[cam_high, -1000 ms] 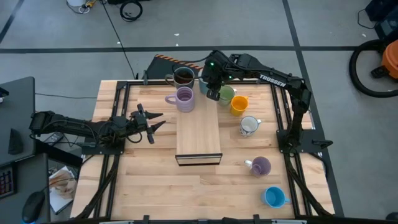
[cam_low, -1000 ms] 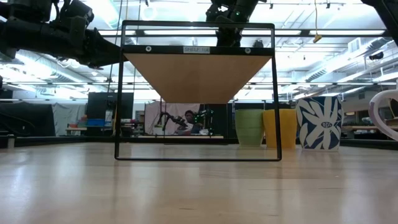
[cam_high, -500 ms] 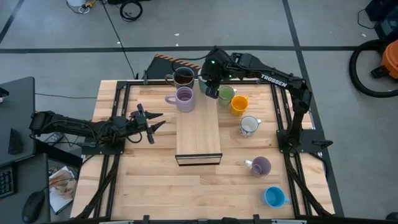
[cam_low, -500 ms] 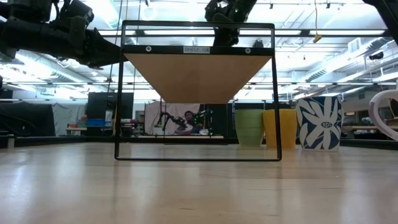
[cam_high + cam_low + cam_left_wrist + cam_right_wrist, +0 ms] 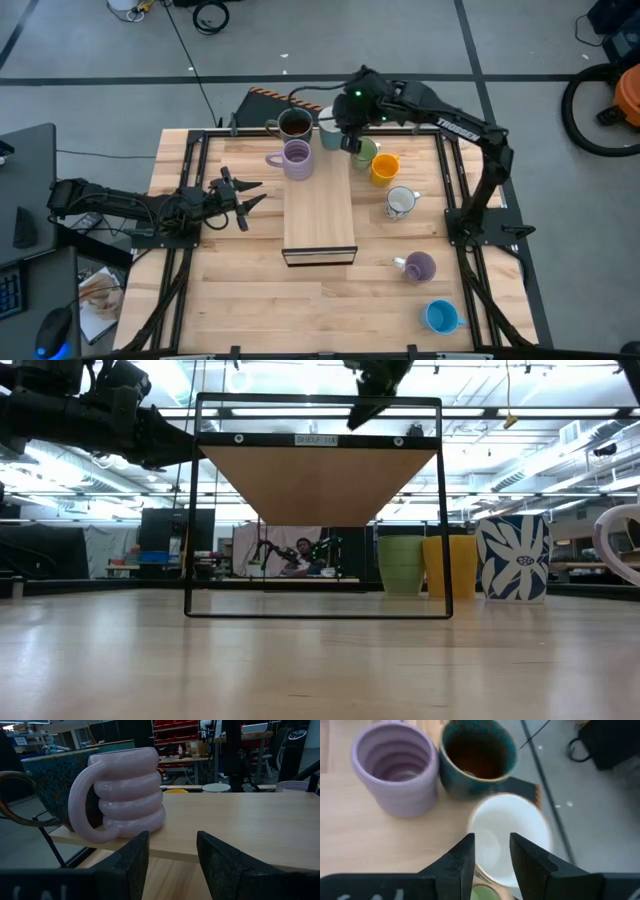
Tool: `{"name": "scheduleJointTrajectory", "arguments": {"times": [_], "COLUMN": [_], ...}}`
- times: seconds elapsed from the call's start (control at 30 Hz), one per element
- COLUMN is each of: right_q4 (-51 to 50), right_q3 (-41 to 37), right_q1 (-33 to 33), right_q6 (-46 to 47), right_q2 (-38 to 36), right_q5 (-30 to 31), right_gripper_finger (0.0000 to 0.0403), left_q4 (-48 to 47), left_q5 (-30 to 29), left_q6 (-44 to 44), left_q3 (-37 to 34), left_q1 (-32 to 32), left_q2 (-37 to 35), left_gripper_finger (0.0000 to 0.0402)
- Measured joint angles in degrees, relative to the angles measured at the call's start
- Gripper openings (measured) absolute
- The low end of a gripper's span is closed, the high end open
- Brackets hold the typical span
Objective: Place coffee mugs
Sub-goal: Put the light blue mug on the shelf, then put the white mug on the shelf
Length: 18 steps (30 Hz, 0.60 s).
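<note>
We look down on a grey floor crossed by dark lines, with a black cable trailing over it and a coil of cable near the far edge. A dark desk stands at the left, with a mouse in the corner below it. At the right edge sits a dark wheel with something orange beside it. From table height we see a bright ceiling with long strip lights, and a person seated far back. Red shelving and a workbench fill the distance.
</note>
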Motion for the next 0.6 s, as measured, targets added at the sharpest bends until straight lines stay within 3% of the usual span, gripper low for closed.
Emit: {"name": "scheduleJointTrajectory", "arguments": {"times": [0.2,0.4,0.5,0.6], "right_q4": [-7.2,-10.0,-6.5,-3.5], "right_q3": [0.0,-3.3,-5.8,-8.2], "right_q1": [-4.3,-11.0,-14.4,-16.8], "right_q6": [-5.2,-8.7,-11.8,-13.7], "right_q2": [-2.2,-1.5,-1.5,-1.4], "right_q5": [5.5,0.0,-4.1,-4.4], "right_gripper_finger": [0.0128,0.0129,0.013,0.013], "left_q4": [-0.1,-0.3,-0.7,-0.8], "left_q5": [0.0,0.0,0.0,0.0], "left_q6": [-1.1,-1.5,-1.5,-1.5], "left_q3": [0.0,0.0,0.0,0.0], "left_q1": [0.0,0.0,0.0,0.0], "left_q2": [0.0,0.0,0.0,0.0], "left_gripper_finger": [0.0172,0.0172,0.0172,0.0172]}}
